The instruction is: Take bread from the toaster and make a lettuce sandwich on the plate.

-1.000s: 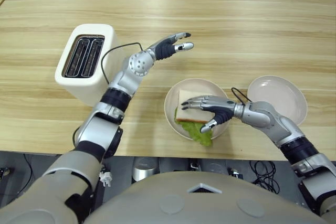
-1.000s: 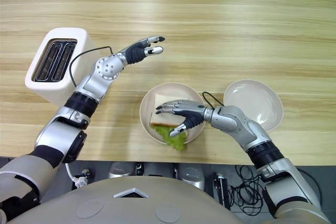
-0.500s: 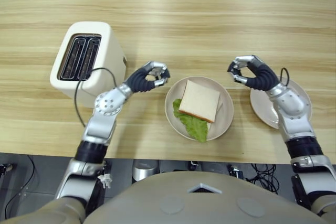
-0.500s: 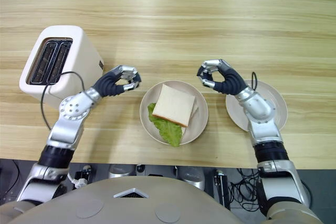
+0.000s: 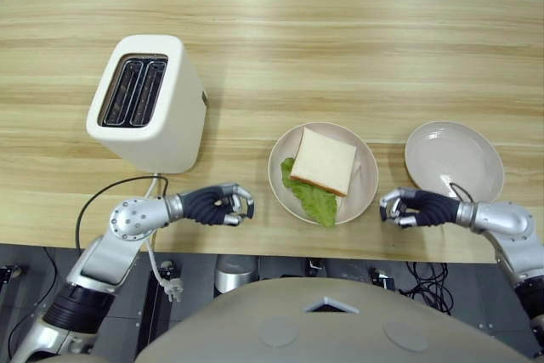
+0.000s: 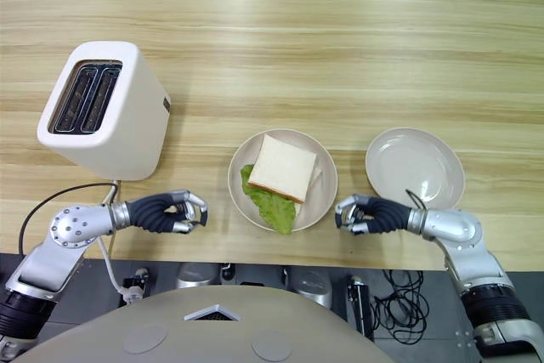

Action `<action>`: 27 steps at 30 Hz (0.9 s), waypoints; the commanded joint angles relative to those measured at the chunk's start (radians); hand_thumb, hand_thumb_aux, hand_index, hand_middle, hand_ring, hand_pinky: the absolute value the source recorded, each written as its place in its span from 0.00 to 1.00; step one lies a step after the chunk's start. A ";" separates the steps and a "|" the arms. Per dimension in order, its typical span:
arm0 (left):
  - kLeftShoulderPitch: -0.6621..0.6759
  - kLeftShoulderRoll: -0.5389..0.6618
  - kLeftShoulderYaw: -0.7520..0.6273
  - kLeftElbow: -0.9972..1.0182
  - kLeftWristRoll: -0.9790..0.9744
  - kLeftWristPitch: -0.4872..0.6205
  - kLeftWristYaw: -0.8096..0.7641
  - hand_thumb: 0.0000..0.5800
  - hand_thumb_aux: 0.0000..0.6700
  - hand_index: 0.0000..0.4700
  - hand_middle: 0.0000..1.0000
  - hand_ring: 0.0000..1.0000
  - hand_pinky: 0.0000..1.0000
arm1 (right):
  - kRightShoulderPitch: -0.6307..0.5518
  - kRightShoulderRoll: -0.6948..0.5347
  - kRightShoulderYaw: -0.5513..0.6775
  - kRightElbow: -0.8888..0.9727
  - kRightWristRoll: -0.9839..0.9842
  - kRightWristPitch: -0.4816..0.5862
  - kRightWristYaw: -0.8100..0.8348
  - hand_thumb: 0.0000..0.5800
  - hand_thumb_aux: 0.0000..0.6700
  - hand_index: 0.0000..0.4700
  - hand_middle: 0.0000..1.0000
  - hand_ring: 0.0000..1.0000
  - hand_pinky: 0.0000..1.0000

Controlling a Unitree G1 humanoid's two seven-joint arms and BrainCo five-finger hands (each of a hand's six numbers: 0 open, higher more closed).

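Observation:
A beige plate near the table's front edge carries a sandwich: a white bread slice on top, a green lettuce leaf sticking out at the near left, another slice edge beneath. The white toaster stands at the left with both slots dark. My left hand rests low by the table's front edge, left of the plate, fingers curled and holding nothing. My right hand sits right of the plate at the front edge, also curled and holding nothing.
A second beige plate lies bare at the right, just beyond my right hand. A black cord loops near my left forearm. The wide wooden table stretches away behind everything.
Both hands have drawn back from beside the plate to the table's front edge, staying curled. A second ago the right hand lay over the top bread slice and the left was open beyond the plate.

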 commanded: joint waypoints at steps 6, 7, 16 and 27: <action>-0.150 -0.115 -0.158 0.206 0.273 -0.095 0.138 1.00 1.00 0.98 1.00 1.00 1.00 | -0.073 0.034 0.070 0.050 -0.261 -0.037 -0.089 1.00 1.00 0.98 1.00 1.00 1.00; -0.166 -0.132 -0.174 0.222 0.291 -0.106 0.149 1.00 1.00 0.98 1.00 1.00 1.00 | -0.083 0.047 0.079 0.040 -0.282 -0.043 -0.101 1.00 1.00 0.98 1.00 1.00 1.00; -0.333 -0.254 -0.241 0.392 0.348 -0.160 0.203 1.00 1.00 0.98 1.00 1.00 1.00 | -0.230 0.162 0.152 0.061 -0.414 -0.090 -0.178 1.00 1.00 0.98 1.00 1.00 1.00; -0.717 -0.470 -0.214 0.987 0.378 -0.193 0.453 1.00 1.00 0.98 1.00 1.00 1.00 | -0.668 0.345 0.154 0.648 -0.466 -0.201 -0.289 1.00 1.00 0.98 1.00 1.00 1.00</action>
